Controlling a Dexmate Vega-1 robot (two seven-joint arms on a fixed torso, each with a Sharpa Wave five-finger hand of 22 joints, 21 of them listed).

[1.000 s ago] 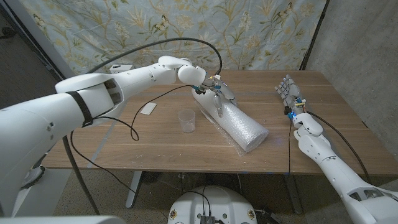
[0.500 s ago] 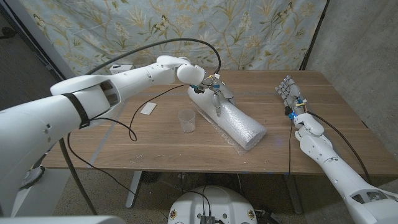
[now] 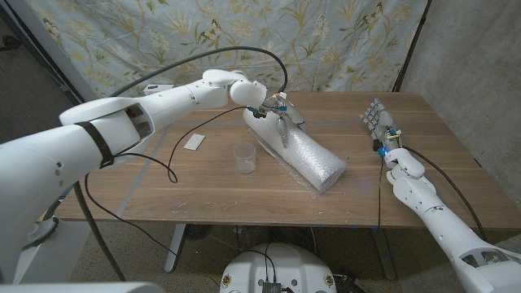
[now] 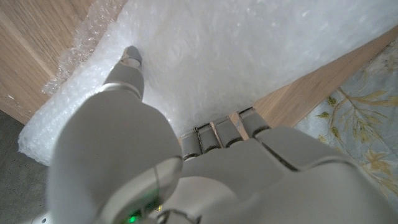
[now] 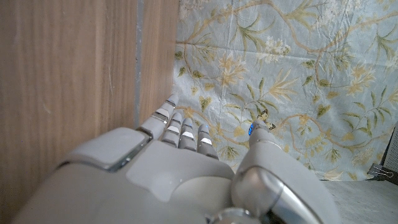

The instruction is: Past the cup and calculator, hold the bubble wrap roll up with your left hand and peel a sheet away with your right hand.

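Bubble wrap roll (image 3: 297, 155) lies across the middle of the wooden table (image 3: 203, 183), its long axis running from about ten o'clock, the far end, down to four o'clock, where its flat white end faces the near edge. The far end looks slightly raised, though the roll is nowhere near upright.

Left hand (image 3: 279, 115) grips that far end from above; the left wrist view shows its fingers (image 4: 127, 68) pressed into the white wrap with a loose, crinkled edge of sheet beside them. By that evidence the holding step is only begun: the roll has yet to be stood up, and no sheet has been peeled.

Right hand (image 3: 377, 120) waits at about three o'clock of the roll, well apart from it, empty, fingers straight and close together, standing on its edge over the table.

Clear plastic cup (image 3: 244, 158) stands upright just beside the roll at nine o'clock. Small white flat object (image 3: 194, 142), possibly the calculator, lies farther out toward nine o'clock.
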